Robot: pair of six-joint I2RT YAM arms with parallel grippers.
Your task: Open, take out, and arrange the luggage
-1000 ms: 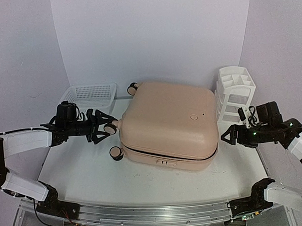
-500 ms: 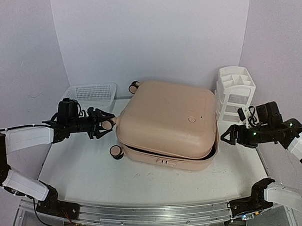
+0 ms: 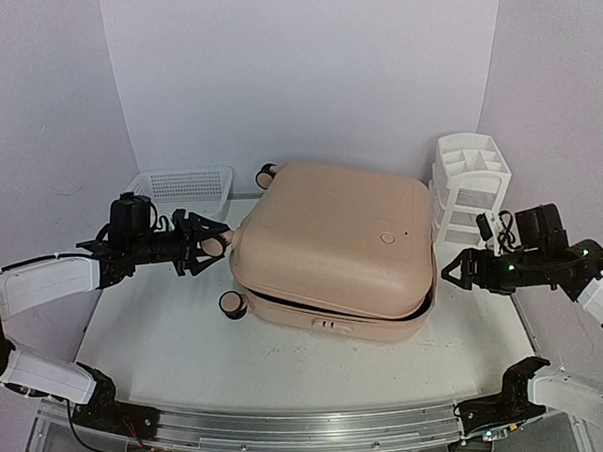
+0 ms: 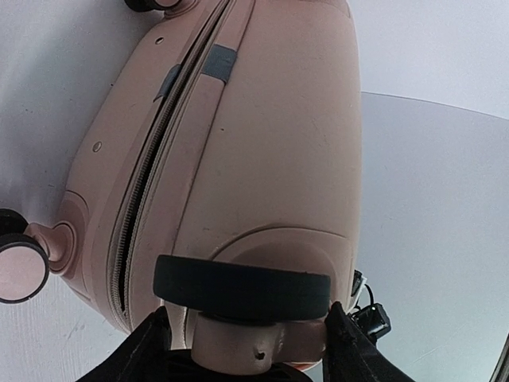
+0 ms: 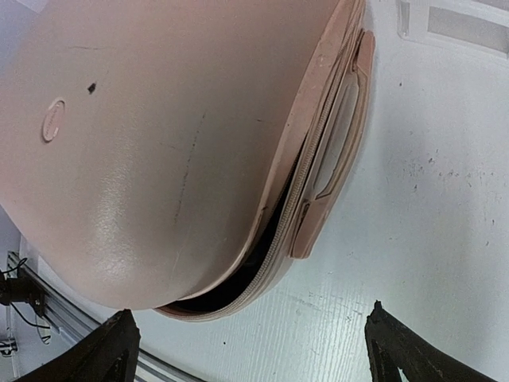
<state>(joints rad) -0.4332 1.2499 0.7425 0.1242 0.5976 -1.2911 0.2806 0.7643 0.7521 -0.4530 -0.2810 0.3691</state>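
Top external view: the white counter point(image 3: 156, 342) carries one big thing, the peach suitcase point(image 3: 333, 250), lying flat in the middle with its wheels to the left. Its zip seam is parted, and the lid sits a little raised along the front and at the right end. The right wrist view shows a dark gap there, beside the recessed side handle point(image 5: 338, 135). Judging from that, the opening step is under way and nothing has been taken out yet.

A white drawer organizer point(image 3: 470, 179) stands just beside the case's far right corner. A white mesh basket point(image 3: 180, 186) sits at the far left, near the rear wheel point(image 3: 267, 174). Both look placed to receive whatever comes out.

The left tool point(image 3: 204, 243) reaches in from the left at about half its spread and is clamped on the wheel point(image 4: 242, 286) of the lid half. The left wrist view shows a finger point(image 4: 155, 350) on each side of the wheel's stem. That grip probably serves as a handle to lift or steady the lid. The lower wheel point(image 3: 232, 305), on the bottom half, is free.

The right tool point(image 3: 454, 272) hangs just beside the case's right end, spread wide and holding nothing. It faces the gap, seemingly ready to catch the lid's edge.
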